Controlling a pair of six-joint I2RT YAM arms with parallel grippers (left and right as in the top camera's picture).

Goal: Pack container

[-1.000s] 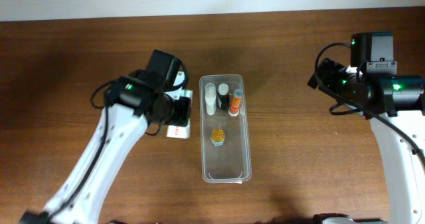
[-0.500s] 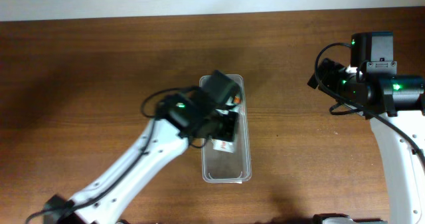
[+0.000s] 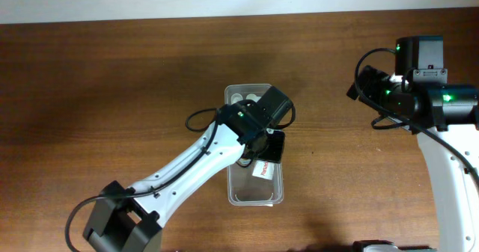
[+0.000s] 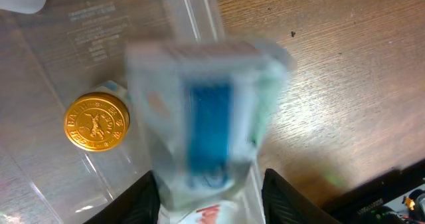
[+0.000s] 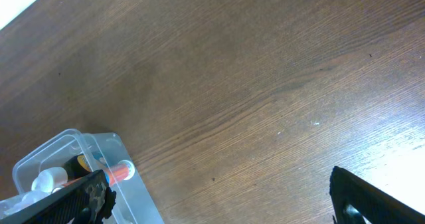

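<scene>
The left claw (image 4: 211, 201) is letting go of a blurred white-and-blue carton (image 4: 206, 111) over the long, clear plastic container (image 3: 241, 191).
The container lies mid-tabletop (image 3: 112, 72); the carton is by its right-hand wall, near a gold-lidded little jar (image 4: 97, 121) inside. The right claw (image 5: 219, 204) stands spread wide, holding nothing, well apart to the side.

We are swinging our left gripper (image 4: 211, 196) from the table (image 3: 112, 95) left of the container (image 3: 233, 196) across over it, so the white red-lettered box (image 3: 263, 170) between its fingers is now being released above the tub's near half, while the gold-lidded jar (image 4: 97, 121) is disappearing beneath the gripper in the overhead view.
</scene>
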